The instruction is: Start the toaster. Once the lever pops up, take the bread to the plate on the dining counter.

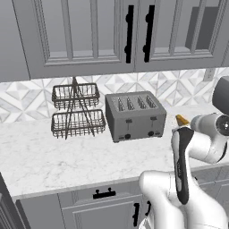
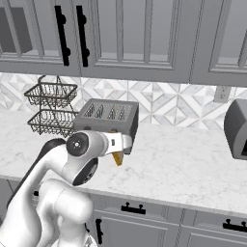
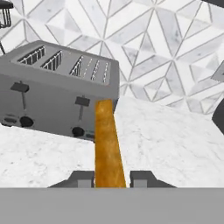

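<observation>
Left to right: wire rack at the tabletop's back edge, then toaster, slots empty, levers up. Right of it, lifted clear of the tabletop, pincer clamped on bread, long axis running straight out between the fingers. Plate and dining counter nowhere ahead; probably a swing away next. Toaster corner close beside the bread.

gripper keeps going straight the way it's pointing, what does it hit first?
Probably the toaster: the gripper, shut on the bread, points along the counter at the toaster's front right corner. The bread's far edge would likely arrive first. Depth is unclear; slightly right, it would reach the tiled wall.
</observation>
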Controlling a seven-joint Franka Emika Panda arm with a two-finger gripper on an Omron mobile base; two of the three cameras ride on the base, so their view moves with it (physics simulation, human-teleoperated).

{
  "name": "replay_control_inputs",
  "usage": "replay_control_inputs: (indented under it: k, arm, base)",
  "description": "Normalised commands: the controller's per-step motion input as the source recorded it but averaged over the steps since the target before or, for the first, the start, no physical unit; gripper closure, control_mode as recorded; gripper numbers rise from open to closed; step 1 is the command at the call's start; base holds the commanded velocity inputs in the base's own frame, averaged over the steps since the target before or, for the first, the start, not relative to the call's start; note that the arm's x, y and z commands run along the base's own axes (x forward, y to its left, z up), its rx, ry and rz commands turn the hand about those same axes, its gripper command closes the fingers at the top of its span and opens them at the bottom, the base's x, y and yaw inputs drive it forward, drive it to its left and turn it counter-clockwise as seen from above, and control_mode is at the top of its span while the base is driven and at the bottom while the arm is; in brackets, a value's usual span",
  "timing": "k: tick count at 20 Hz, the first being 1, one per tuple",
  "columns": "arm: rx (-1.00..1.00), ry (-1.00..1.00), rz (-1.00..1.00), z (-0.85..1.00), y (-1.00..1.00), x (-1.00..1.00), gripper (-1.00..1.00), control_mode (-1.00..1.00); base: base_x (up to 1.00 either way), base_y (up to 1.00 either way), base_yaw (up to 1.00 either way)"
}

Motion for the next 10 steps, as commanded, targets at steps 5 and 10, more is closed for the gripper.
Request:
replay_control_inputs:
  k: [5,10]
  arm:
    - [-0.1,-0.03,0.01,0.0,0.1,-0.98,1.0,-1.0]
    - [-0.11,-0.03,0.0,0.0,0.31,-0.7,1.0,-1.0]
  base:
    - [0.0,0.0,0.0]
    - [0.0,0.0,0.0]
